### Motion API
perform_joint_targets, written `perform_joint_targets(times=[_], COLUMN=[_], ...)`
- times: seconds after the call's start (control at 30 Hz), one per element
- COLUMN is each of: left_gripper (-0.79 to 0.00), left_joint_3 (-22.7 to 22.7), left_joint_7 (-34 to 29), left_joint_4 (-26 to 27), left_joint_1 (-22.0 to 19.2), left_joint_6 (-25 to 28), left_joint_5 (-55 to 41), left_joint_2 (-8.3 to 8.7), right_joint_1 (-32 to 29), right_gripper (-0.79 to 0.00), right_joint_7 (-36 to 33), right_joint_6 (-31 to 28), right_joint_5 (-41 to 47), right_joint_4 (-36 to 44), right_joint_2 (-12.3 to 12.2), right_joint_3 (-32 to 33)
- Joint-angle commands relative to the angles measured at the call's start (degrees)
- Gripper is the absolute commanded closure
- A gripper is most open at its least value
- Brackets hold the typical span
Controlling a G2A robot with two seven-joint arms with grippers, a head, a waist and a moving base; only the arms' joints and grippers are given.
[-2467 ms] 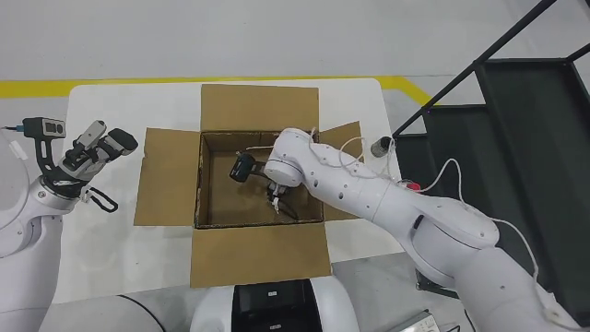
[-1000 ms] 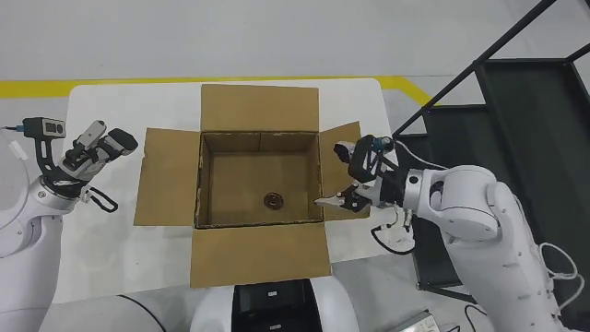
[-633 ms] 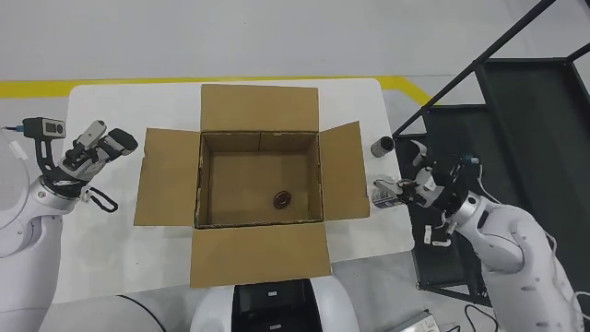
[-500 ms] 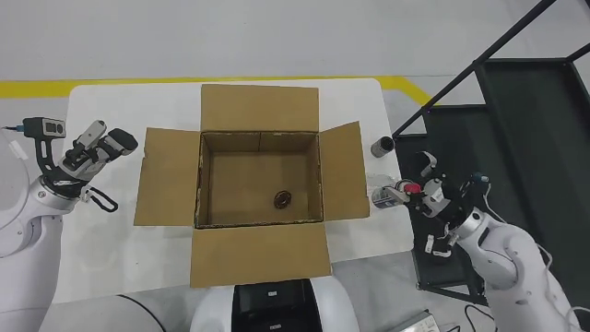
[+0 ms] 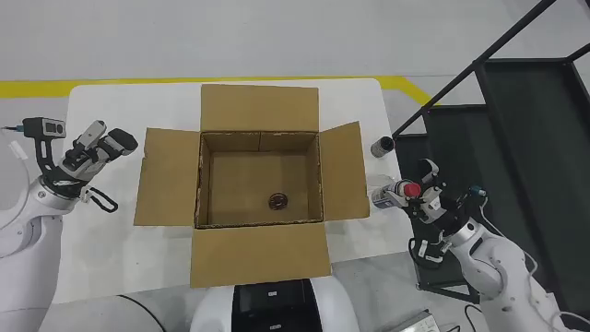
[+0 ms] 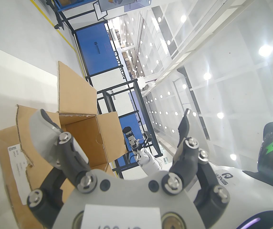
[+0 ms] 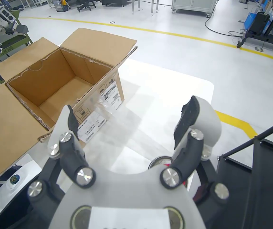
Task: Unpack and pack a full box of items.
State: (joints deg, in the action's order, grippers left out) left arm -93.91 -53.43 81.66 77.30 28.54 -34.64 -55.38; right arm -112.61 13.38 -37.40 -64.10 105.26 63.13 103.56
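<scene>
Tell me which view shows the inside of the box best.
The top view: it looks straight down into the box, so its floor shows, with one small round item. The right wrist view sees part of the floor at a slant; the left wrist view, its flaps and walls.

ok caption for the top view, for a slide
Open cardboard box on the white table, one small round item lying inside.
</scene>
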Motion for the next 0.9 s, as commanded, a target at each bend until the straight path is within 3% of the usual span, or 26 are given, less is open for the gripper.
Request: perform_joint_targets(times=[0.0, 0.23, 0.47, 0.63, 0.87], left_gripper=[-0.785, -0.785, -0.785, -0.785, -0.785], left_joint_3=[0.00, 0.00, 0.00, 0.00, 0.00], left_joint_7=[0.01, 0.01, 0.01, 0.01, 0.01], left_joint_4=[0.00, 0.00, 0.00, 0.00, 0.00], left_joint_1=[0.00, 0.00, 0.00, 0.00, 0.00], left_joint_6=[0.00, 0.00, 0.00, 0.00, 0.00], left_joint_5=[0.00, 0.00, 0.00, 0.00, 0.00], left_joint_2=[0.00, 0.00, 0.00, 0.00, 0.00], right_joint_1=[0.00, 1.09, 2.93, 4.92, 8.95], right_gripper=[-0.785, -0.785, -0.785, -0.785, -0.785], right_joint_7=[0.01, 0.71, 11.53, 18.86, 23.83], right_joint_6=[0.00, 3.64, 6.47, 4.21, 4.93], right_joint_5=[0.00, 0.27, -2.14, -7.04, -11.77], right_joint_4=[0.00, -2.86, -14.22, -20.83, -27.99], right_joint_2=[0.00, 0.25, 0.71, 0.80, 1.09], right_joint_3=[0.00, -0.40, -0.92, -3.27, -6.98])
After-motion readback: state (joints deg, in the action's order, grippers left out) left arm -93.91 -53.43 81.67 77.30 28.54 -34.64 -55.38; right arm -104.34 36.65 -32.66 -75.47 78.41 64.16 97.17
